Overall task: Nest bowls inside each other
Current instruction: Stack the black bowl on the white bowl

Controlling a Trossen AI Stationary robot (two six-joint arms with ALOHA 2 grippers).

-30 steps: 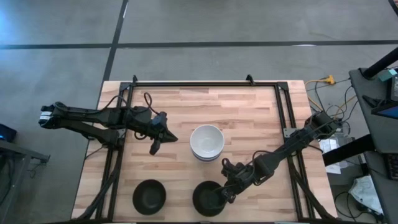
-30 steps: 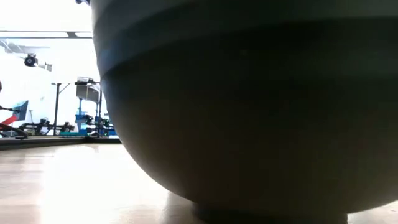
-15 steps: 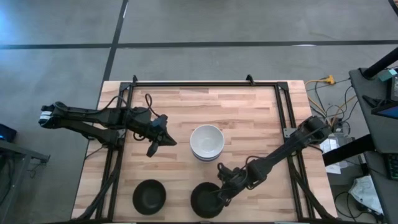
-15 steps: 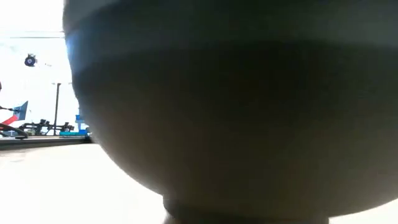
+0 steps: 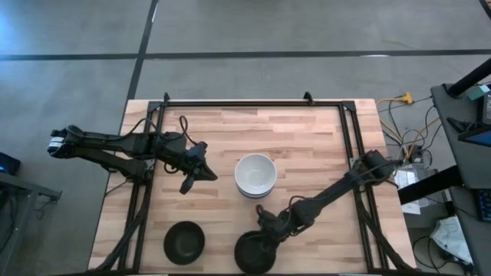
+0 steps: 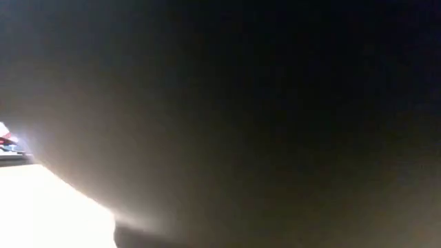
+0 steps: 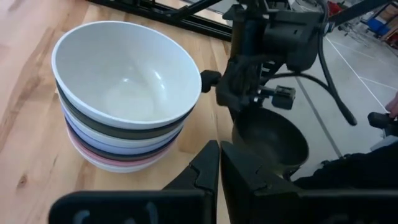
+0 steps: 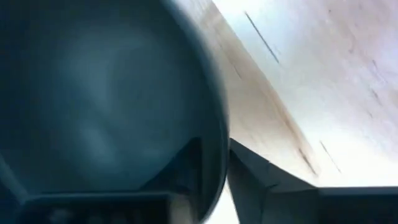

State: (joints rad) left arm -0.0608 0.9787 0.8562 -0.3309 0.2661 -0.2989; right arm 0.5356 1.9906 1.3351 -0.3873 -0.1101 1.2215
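A stack of bowls [image 5: 255, 175] stands at the table's middle, a white one on top. The left wrist view shows black, lavender, white and pink rims under the white one in the stack [image 7: 121, 99]. One black bowl [image 5: 184, 240] sits alone near the near edge. A second black bowl [image 5: 254, 252] lies at the near edge, and my right gripper [image 5: 270, 231] is shut on it. This bowl fills the low view [image 6: 275, 124]. My left gripper [image 5: 196, 174] hangs shut to the left of the stack, touching nothing. My right gripper pinches the black bowl's rim [image 8: 215, 149] on the side facing the stack. One finger [image 8: 184, 167] is inside the bowl and the other finger [image 8: 264, 182] is outside. It comes slanting down from the far right. The bowl stays upright at the table's near edge.
A black frame rail [image 5: 253, 103] runs along the far edge, and rails run down both sides. Bare wood lies to the right of the stack [image 5: 322, 153] and between the two black bowls. The right arm [image 5: 337, 188] stretches slantwise across the right half.
My right gripper has moved toward the near edge and a little to the left, taking the black bowl with it. The bowl has come closer to the low camera until it fills that view. The stack and the other black bowl have stayed put.
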